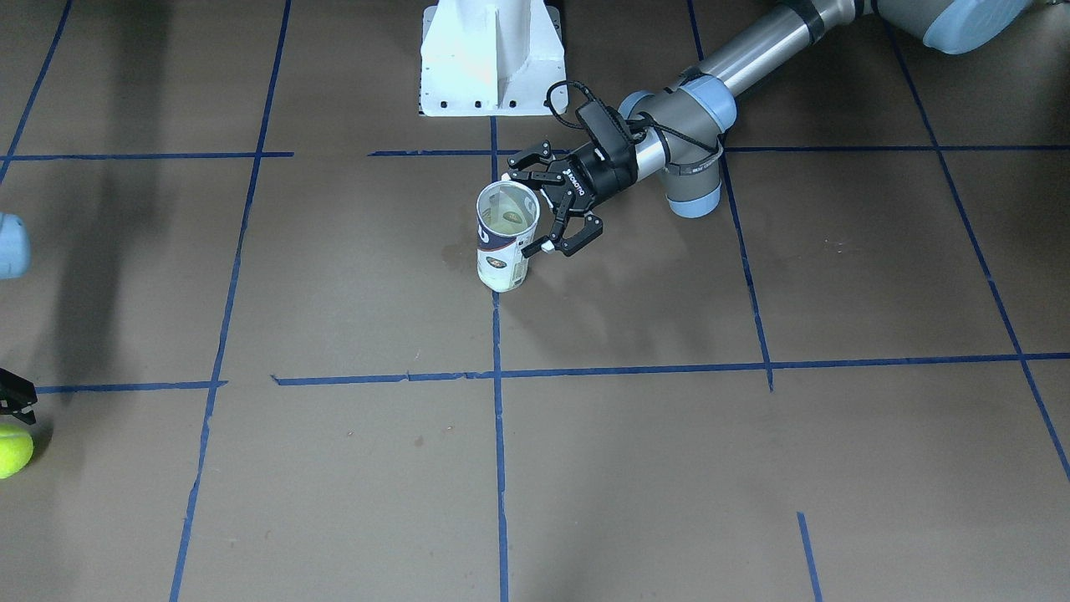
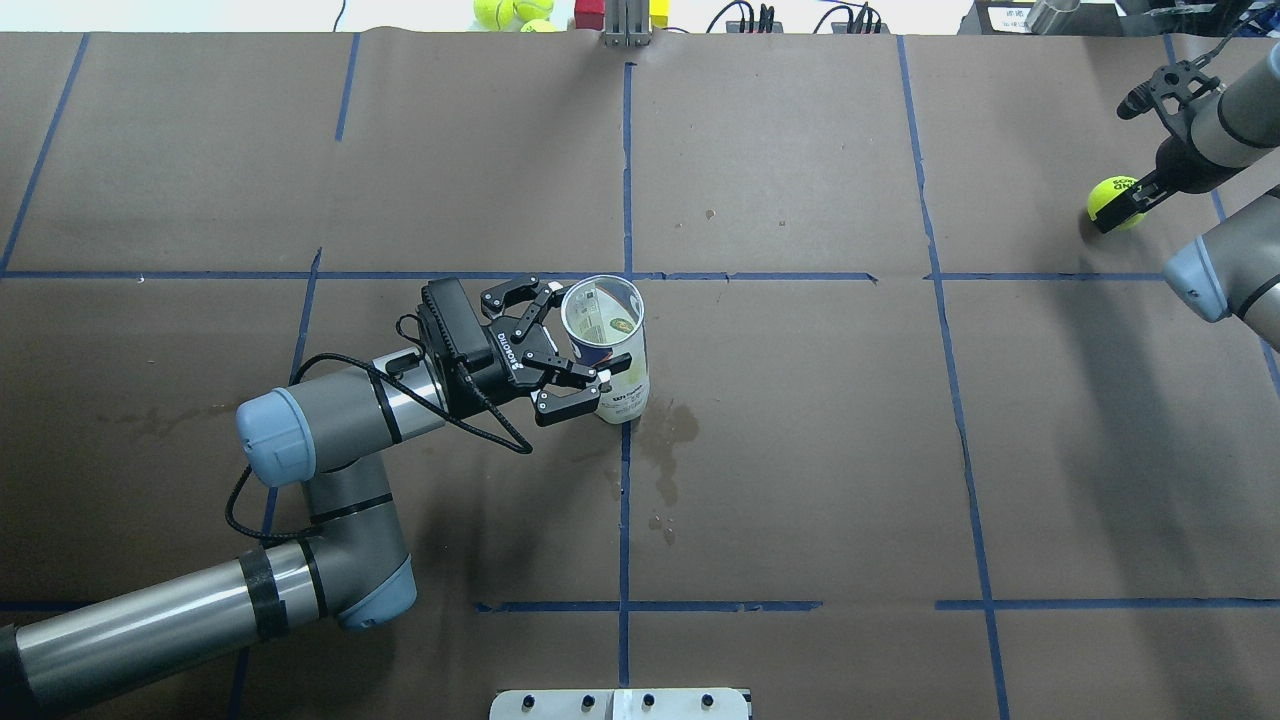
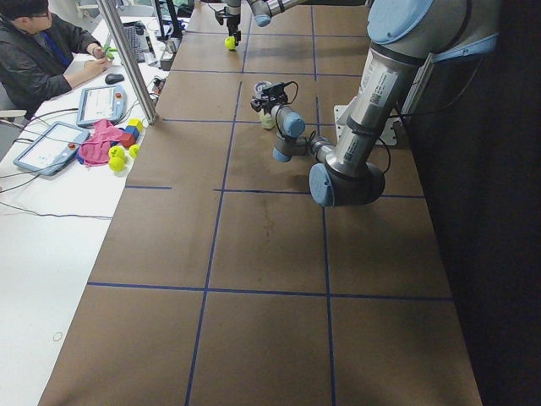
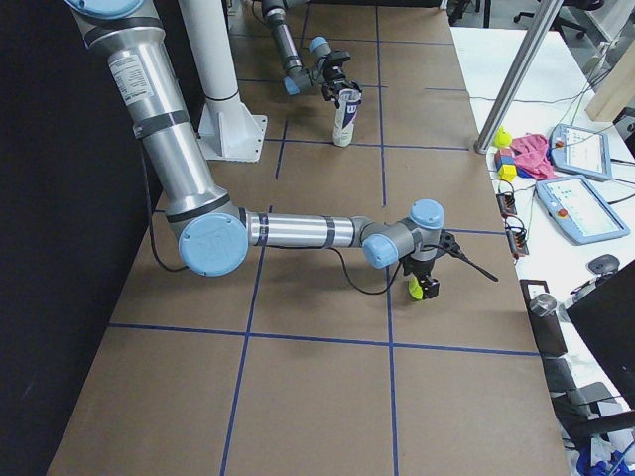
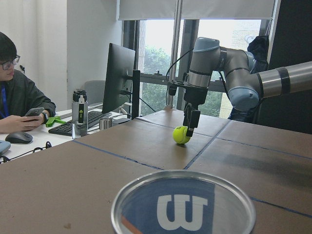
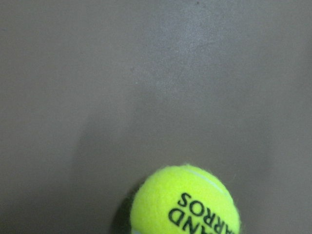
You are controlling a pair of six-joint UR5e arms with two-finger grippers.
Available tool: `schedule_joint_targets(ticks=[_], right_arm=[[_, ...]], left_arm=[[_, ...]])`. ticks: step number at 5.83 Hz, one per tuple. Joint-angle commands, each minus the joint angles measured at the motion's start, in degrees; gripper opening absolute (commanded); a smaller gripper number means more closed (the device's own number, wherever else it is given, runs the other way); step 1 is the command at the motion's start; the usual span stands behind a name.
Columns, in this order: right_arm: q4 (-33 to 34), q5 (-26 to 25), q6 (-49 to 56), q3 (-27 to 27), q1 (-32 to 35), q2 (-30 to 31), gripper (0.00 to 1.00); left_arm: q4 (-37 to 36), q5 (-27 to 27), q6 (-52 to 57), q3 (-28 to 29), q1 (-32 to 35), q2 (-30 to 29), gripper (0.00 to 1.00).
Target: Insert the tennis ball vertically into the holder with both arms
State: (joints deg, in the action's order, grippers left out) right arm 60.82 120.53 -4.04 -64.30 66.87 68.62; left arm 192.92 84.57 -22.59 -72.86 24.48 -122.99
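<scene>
At the middle of the near edge of the bench (image 2: 800, 450), which is covered with brown paper and blue tape lines, stands a white metal pedestal base (image 2: 620, 703). The silver-grey jointed left arm (image 2: 330, 470) stretches low from the near left corner toward the middle. Its black two-finger left end effector (image 2: 580, 340) has one finger on each side of the holder (image 2: 615, 330), a clear plastic tennis-ball tube with navy-and-white label, and is clamped on it at tube width. The holder stands upright at the middle of the bench, with a dark stain (image 2: 665, 430) just beside it.

Broad bare paper lies between the holder and the right edge. Toward the far right corner a yellow-green tennis ball (image 2: 1108, 195) rests on the paper, well apart from the holder. The black right end effector (image 2: 1128, 200) points down at the ball, one finger just beside it. I cannot tell if it grips.

Beyond the far edge are a metal post (image 2: 625, 25) and spare yellow balls (image 2: 510, 12).
</scene>
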Motion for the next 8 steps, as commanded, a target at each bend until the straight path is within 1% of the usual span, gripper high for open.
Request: schedule_joint_targets(ticks=[1, 2, 3, 4, 5, 6, 7, 8], right_arm=[[0.0, -2.22, 0.09, 1.11, -0.95, -0.42, 0.99], [0.0, -2.75, 0.17, 1.37, -1.04, -0.42, 0.74], [0.0, -2.76, 0.44, 1.37, -0.95, -0.5, 0.3], [-0.96, -2.5, 0.26, 0.5, -0.69, -0.5, 0.12], [-1.93, -1.28, -1.3, -1.94, -0.43, -0.59, 0.07], [-1.33, 2.91, -5.67, -6.58, 0.1, -0.42, 0.06], [0.42, 4.69, -10.76, -12.89, 0.1, 0.28, 0.05], [6.88, 5.93, -17.34, -21.22, -0.16, 0.11, 0.04]], left_arm=[[0.0, -0.02, 0.0, 0.0, -0.04, 0.03, 0.95], [0.0, -0.02, 0.0, 0.0, 0.04, 0.11, 0.95], [0.09, -0.02, 0.0, 0.0, -0.04, 0.11, 0.95], [0.09, -0.02, 0.0, 0.0, 0.04, 0.11, 0.95], [0.09, -0.02, 0.0, 0.0, 0.05, 0.11, 0.95], [0.09, -0.02, 0.0, 0.0, -0.04, 0.11, 0.95], [0.09, -0.02, 0.0, 0.0, -0.04, 0.11, 0.95], [0.09, -0.02, 0.0, 0.0, -0.04, 0.03, 0.95]])
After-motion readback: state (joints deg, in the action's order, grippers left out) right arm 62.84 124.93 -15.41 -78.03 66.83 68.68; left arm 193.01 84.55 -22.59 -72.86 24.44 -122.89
